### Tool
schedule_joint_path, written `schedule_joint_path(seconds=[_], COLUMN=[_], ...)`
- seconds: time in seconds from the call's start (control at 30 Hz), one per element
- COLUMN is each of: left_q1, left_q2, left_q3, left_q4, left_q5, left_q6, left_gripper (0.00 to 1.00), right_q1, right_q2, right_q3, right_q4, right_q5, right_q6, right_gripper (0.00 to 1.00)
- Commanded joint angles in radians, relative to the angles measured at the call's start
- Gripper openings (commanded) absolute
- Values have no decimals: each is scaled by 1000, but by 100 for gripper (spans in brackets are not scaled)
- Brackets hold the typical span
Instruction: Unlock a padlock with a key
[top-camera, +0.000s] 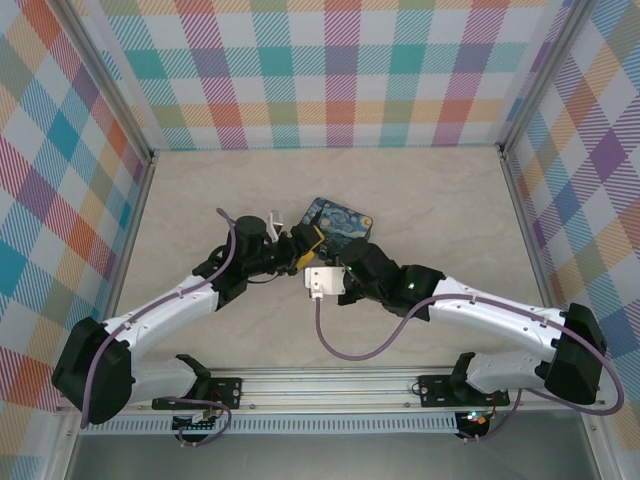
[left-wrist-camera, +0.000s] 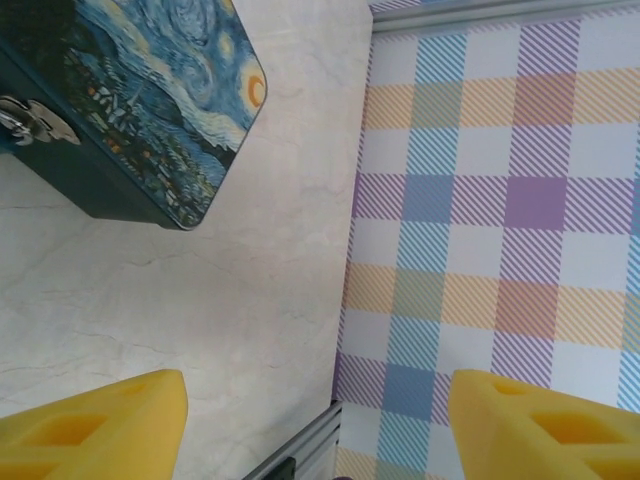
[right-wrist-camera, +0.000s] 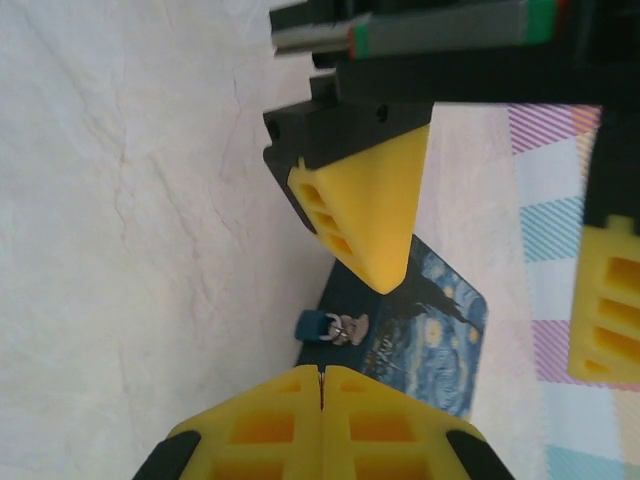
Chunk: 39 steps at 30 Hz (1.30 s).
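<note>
The padlock (right-wrist-camera: 313, 325) is a tiny teal body hanging from the metal hasp (right-wrist-camera: 349, 328) on the front wall of the blue painted tin box (right-wrist-camera: 447, 335). My right gripper (right-wrist-camera: 322, 385) is shut just short of the padlock, its yellow pads pressed together. The key is hidden; I cannot tell whether it sits in the seam between the pads. My left gripper (left-wrist-camera: 320, 430) is open with nothing between its fingers (left-wrist-camera: 100, 425). It hovers by the box (left-wrist-camera: 140, 100), with one yellow finger (right-wrist-camera: 372, 215) above the padlock. From above, both grippers meet at the box's (top-camera: 340, 222) near-left corner.
The marble-pattern tabletop (top-camera: 430, 200) is ringed by checked walls (top-camera: 330, 70). A metal rail (left-wrist-camera: 300, 450) runs along the foot of the wall. The right arm's cable (top-camera: 350, 350) loops over the table near the front.
</note>
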Motion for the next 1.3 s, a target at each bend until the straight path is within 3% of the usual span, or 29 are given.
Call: schedule_joint_path(seconds=[0.0, 0.27, 0.83, 1.27], left_q1=[4, 4, 2, -10], left_q2=[-23, -30, 50, 78], left_q3=[2, -17, -16, -14], left_q4=[69, 45, 53, 92], left_q5=[42, 40, 140, 176], left_q6=[-7, -24, -403, -516], left_gripper=[68, 63, 54, 43], right_q1=[0, -9, -41, -45], right_q2=[-16, -23, -51, -37], right_q3=[6, 18, -18, -42], right_q4=[65, 53, 105, 167], right_q5=[7, -20, -72, -103], right_q6=[-162, -164, -198, -220], right_gripper=[0, 0, 0, 0])
